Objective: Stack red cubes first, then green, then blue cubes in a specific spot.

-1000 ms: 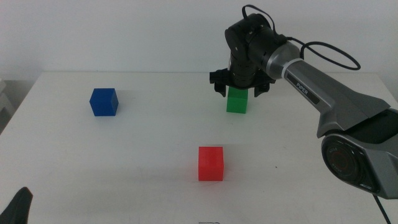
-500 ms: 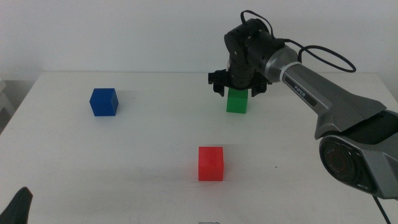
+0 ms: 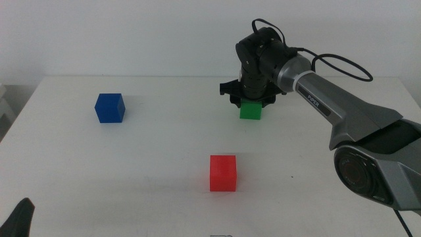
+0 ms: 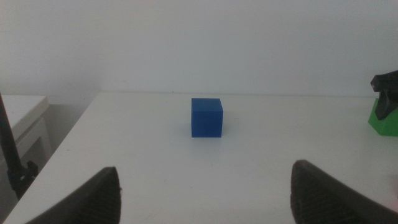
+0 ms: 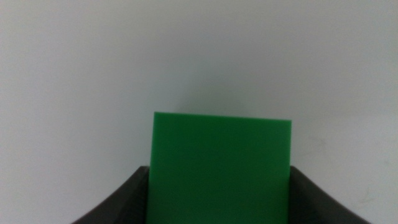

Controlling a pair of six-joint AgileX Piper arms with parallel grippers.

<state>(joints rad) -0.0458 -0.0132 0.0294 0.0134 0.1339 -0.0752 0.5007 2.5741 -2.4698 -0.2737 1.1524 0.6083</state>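
The green cube (image 3: 250,110) rests on the white table at the back right. My right gripper (image 3: 250,97) has come down over it and closed on it, with one jaw on each side. In the right wrist view the green cube (image 5: 221,168) fills the gap between the jaws of the right gripper (image 5: 221,180). Nearer the front, at the middle, stands the red cube (image 3: 223,172). Far to the left sits the blue cube (image 3: 109,107). My left gripper (image 3: 20,220) waits at the bottom left corner; its wrist view shows the left gripper (image 4: 205,171) open, facing the blue cube (image 4: 206,117).
The right arm (image 3: 342,105) reaches in across the back right of the table. Its cable loops above the wrist. The table's left edge (image 3: 16,115) runs several cube widths from the blue cube.
The right gripper has dropped lower over the green cube, so less of the cube shows in the middle view. The cubes and the left arm have not moved.
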